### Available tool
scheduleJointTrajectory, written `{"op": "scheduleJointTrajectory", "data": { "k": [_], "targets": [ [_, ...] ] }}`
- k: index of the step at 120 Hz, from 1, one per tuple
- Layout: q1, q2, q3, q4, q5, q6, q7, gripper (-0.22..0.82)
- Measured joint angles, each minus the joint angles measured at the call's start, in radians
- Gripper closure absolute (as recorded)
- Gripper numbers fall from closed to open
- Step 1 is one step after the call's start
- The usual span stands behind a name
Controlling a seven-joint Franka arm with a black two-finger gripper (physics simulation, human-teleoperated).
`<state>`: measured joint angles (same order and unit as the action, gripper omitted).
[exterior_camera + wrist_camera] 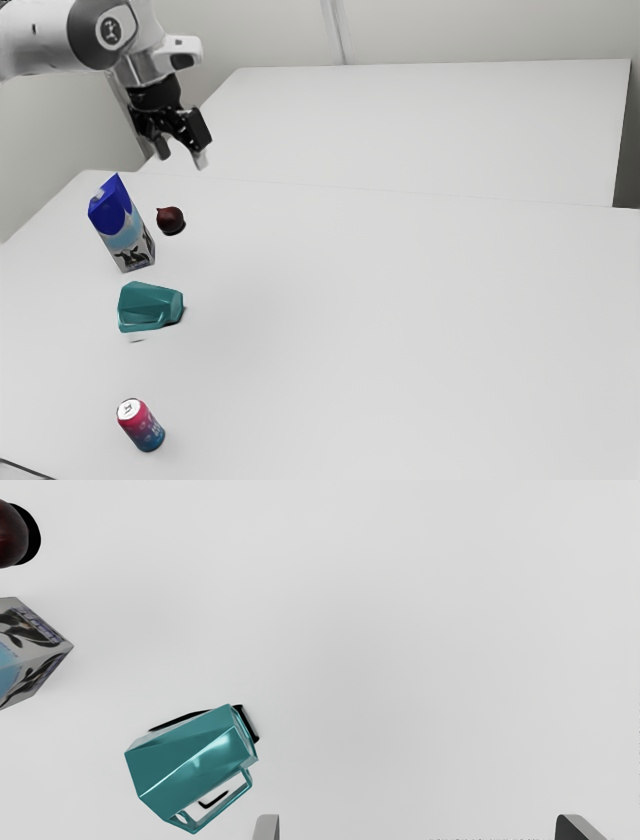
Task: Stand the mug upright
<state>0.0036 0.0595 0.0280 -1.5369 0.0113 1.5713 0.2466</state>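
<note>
1. The gripper (181, 157) is in the upper left part of the exterior view, in the air, and it touches nothing.
2. Its jaws are open: in the wrist view the 2 fingers (267, 828) stand well apart, and there is nothing held between them.
3. The mug (150, 307) is blue-green, with flat, angled faces. It is lying on its side on the white table (400, 330), so it is not upright.
4. In the exterior view the mug lies between the carton (122, 225) and the can (141, 425), apart from both of them.
5. In the wrist view the mug is outside the space between the 2 fingers, and it is nearer to 1 of them than to the other. The handle (222, 807) is on the side of the mug which is toward this nearer finger. The handle has the form of an angular loop.
6. The carton is standing. It has a blue top, a light blue middle and a black and white pattern at the lower part.
7. Just beside the carton there is 1 small, round, dark red thing (170, 220), with a short tip. I cannot tell surely what it is.
8. The can stands upright, red above and blue below, with a silver top.
</note>
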Motion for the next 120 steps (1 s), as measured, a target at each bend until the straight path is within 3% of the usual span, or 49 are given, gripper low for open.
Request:
{"op": "scheduleJointTrajectory", "data": {
  "k": [22,51,64,100,120],
  "targets": [
    [-0.061,-0.050,0.036,-0.075,-0.017,0.031,0.001,0.00],
    [-0.348,-0.069,0.346,-0.208,-0.242,0.055,0.027,0.00],
    [-0.381,-0.071,0.416,-0.248,-0.336,0.060,0.068,0.00],
    [-0.193,-0.021,0.446,-0.291,-0.475,0.061,0.171,0.00],
    [0.149,0.066,0.448,-0.289,-0.600,0.059,0.273,0.00]
  ]
}}
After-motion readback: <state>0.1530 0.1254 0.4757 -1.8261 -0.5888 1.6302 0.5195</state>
